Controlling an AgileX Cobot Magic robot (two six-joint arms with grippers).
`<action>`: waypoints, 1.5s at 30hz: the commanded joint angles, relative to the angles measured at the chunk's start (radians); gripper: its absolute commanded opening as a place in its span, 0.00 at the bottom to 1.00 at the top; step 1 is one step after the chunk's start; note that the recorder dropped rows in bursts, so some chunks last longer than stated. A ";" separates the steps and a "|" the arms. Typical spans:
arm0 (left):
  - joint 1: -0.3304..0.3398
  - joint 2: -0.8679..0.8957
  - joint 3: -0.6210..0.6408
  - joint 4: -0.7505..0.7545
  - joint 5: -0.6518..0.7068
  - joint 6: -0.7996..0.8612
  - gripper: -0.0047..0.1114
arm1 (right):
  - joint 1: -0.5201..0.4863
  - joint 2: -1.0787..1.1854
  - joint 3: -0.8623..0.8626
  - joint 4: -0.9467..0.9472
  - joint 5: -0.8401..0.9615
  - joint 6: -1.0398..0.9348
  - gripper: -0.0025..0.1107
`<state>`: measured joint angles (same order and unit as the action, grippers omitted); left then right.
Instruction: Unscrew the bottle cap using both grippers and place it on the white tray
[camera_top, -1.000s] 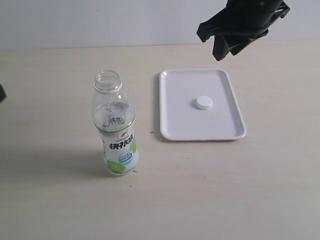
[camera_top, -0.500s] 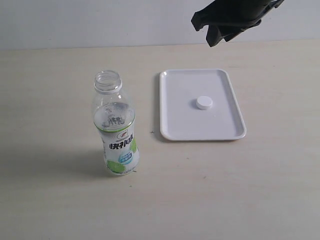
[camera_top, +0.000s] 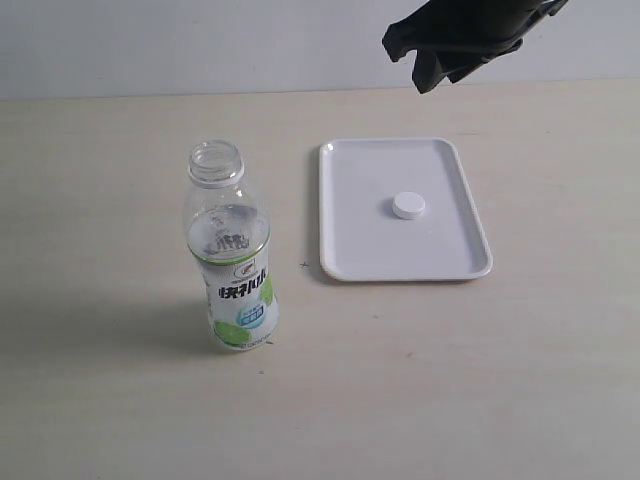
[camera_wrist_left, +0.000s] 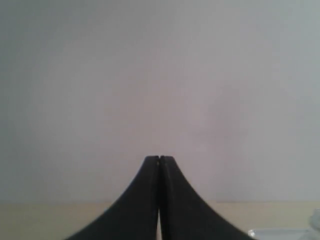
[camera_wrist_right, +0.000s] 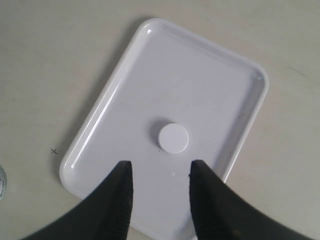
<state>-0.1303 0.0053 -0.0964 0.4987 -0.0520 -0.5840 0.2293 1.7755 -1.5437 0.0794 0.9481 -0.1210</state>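
The white bottle cap (camera_top: 408, 206) (camera_wrist_right: 173, 138) lies flat near the middle of the white tray (camera_top: 345, 250) (camera_wrist_right: 125, 100). The clear bottle (camera_top: 231, 255) stands upright to the tray's left, its neck bare. My right gripper (camera_top: 440, 72) (camera_wrist_right: 160, 167) hangs high above the tray's far edge, open, nothing between its fingers. My left gripper (camera_wrist_left: 159, 159) is shut on nothing and faces the pale wall; the exterior view does not show it.
The light wooden table (camera_top: 450, 380) stretches around bottle and tray. A pale wall (camera_top: 200, 45) rises behind the table's far edge. A corner of the tray (camera_wrist_left: 280, 233) shows low in the left wrist view.
My right gripper rose and shifted slightly left from a second ago, then held still. A dark bit of the left arm at the far left edge left the view. Bottle, cap and tray stayed put.
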 joint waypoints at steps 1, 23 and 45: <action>0.043 -0.005 0.002 -0.010 0.166 -0.022 0.04 | -0.004 -0.012 0.003 0.001 -0.012 0.000 0.35; 0.043 -0.005 0.096 -0.399 0.409 0.423 0.04 | -0.004 -0.012 0.003 0.001 -0.012 0.000 0.35; 0.043 -0.005 0.096 -0.399 0.409 0.423 0.04 | -0.004 -0.145 0.265 -0.031 -0.348 -0.058 0.35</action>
<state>-0.0894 0.0053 -0.0035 0.0977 0.3651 -0.1535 0.2293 1.7258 -1.4000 0.0561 0.7599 -0.1701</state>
